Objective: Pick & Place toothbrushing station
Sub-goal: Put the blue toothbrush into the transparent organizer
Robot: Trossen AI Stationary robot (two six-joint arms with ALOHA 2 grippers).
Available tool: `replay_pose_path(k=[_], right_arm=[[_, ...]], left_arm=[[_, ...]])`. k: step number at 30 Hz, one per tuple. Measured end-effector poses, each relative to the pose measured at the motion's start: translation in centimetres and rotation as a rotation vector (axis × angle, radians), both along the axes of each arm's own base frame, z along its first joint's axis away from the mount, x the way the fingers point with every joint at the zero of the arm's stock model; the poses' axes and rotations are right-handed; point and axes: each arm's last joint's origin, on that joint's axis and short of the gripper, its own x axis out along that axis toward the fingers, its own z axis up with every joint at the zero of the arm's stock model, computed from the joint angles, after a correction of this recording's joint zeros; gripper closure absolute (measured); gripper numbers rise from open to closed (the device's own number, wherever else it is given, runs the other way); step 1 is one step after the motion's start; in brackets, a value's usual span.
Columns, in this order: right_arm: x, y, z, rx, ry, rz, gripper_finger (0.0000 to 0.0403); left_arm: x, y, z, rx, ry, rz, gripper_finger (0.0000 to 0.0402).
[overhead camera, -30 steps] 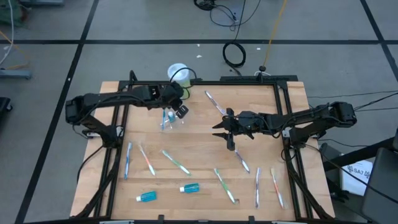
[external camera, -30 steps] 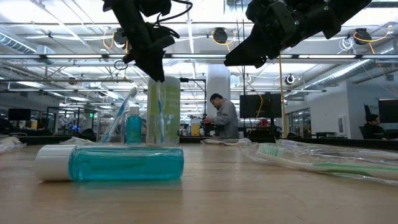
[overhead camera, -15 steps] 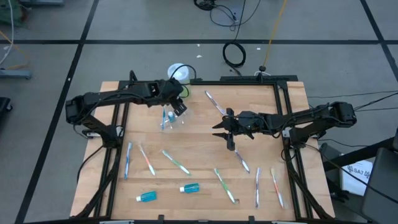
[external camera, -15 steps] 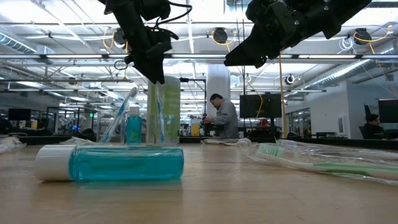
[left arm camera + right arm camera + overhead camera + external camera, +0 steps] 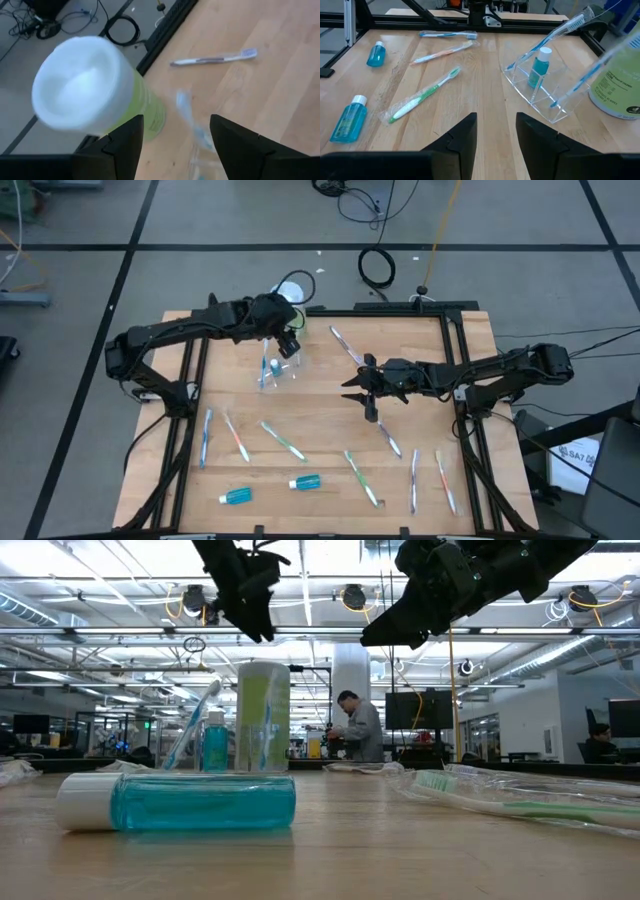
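Observation:
The station is a clear plastic holder [image 5: 277,372] [image 5: 540,97] at the table's far left. A blue toothpaste tube [image 5: 538,67] stands upright in it, and two toothbrushes [image 5: 555,32] [image 5: 582,77] lean in it. My left gripper [image 5: 288,343] [image 5: 175,125] hangs open just above and beyond the holder, with nothing between its fingers. My right gripper [image 5: 362,392] [image 5: 495,125] hovers open over the table's middle, facing the holder. Several wrapped toothbrushes [image 5: 283,440] [image 5: 360,477] and two blue tubes [image 5: 236,496] [image 5: 305,481] lie flat on the near half.
A green canister with a white lid [image 5: 290,290] [image 5: 80,80] stands at the far edge right behind the holder. One toothbrush [image 5: 345,345] [image 5: 215,59] lies at the far middle. Black frame rails [image 5: 460,380] run along the table's sides. People sit in the room behind.
My left gripper has risen away from the holder's top and drifted a little toward the far edge. The toothbrushes and the tube in the holder have stayed put.

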Motion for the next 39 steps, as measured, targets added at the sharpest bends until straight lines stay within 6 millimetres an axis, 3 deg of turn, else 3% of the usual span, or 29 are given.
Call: replay_pose_path(k=[3, 12, 20, 27, 39], right_arm=[[0.0, 0.0, 0.0, 0.000, 0.000, 0.000, 0.0275], [-0.1, 0.0, -0.2, 0.000, 0.005, 0.000, 0.0275], [-0.4, 0.0, -1.1, 0.000, 0.023, -0.001, 0.0275], [-0.4, 0.0, -1.1, 0.000, 0.021, 0.000, 0.0275], [-0.4, 0.0, -1.1, 0.004, 0.022, -0.002, 0.0275]], left_arm=[[-0.3, -1.0, 0.3, -0.048, 0.047, -0.020, 0.0165], [-2.0, -5.3, -1.1, -0.388, 0.246, -0.008, 0.0165], [-2.9, -10.2, -1.5, -0.450, 0.374, 0.029, 0.0165], [-4.4, -15.5, -1.7, -0.488, 0.533, -0.123, 0.0165], [-5.1, -22.1, -1.9, -0.498, 0.465, -0.323, 0.0165]])
